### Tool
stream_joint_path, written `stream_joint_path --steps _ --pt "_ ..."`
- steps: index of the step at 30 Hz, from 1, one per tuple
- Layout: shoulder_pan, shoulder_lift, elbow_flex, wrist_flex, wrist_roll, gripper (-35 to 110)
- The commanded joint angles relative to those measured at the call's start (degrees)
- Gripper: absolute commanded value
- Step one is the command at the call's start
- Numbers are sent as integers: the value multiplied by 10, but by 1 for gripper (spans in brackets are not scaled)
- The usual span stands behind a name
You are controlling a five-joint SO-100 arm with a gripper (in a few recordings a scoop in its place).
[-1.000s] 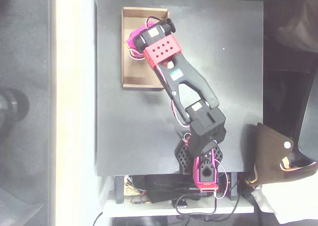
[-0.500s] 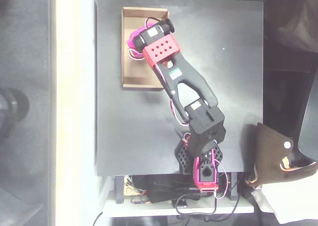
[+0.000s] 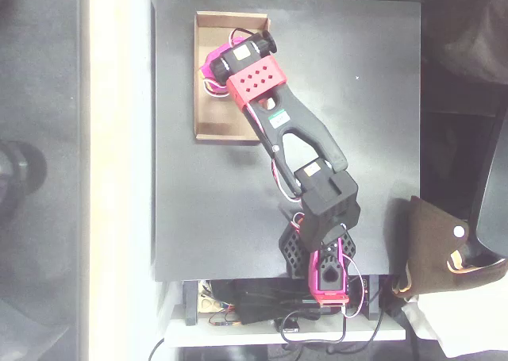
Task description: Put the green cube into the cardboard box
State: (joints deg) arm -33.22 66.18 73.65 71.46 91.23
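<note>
The cardboard box (image 3: pixel 224 121) lies at the far left of the black table in the overhead view, a shallow tan tray with its long side running up the picture. My arm reaches from the bottom edge across the table, and its red and black wrist hangs over the upper half of the box. The pink gripper (image 3: pixel 209 67) points down inside the box outline, close to its left wall. The wrist covers the jaws, so how they stand is hidden. The green cube is hidden from view.
The black table (image 3: pixel 357 139) ends near the box's left wall, beside a bright strip of floor. The arm's base (image 3: pixel 321 262) sits at the table's front edge with cables below it. A brown bag (image 3: pixel 432 246) lies off the table at the right.
The wrist and gripper have hardly moved over the box. Nothing else has moved.
</note>
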Motion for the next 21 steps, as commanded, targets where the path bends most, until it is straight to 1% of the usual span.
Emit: stream_joint_path --steps 1,13,21 --pt "-4 11 -5 0 62 33" --pt "-2 25 -11 -1 62 33" --pt "13 149 -11 -1 62 33"
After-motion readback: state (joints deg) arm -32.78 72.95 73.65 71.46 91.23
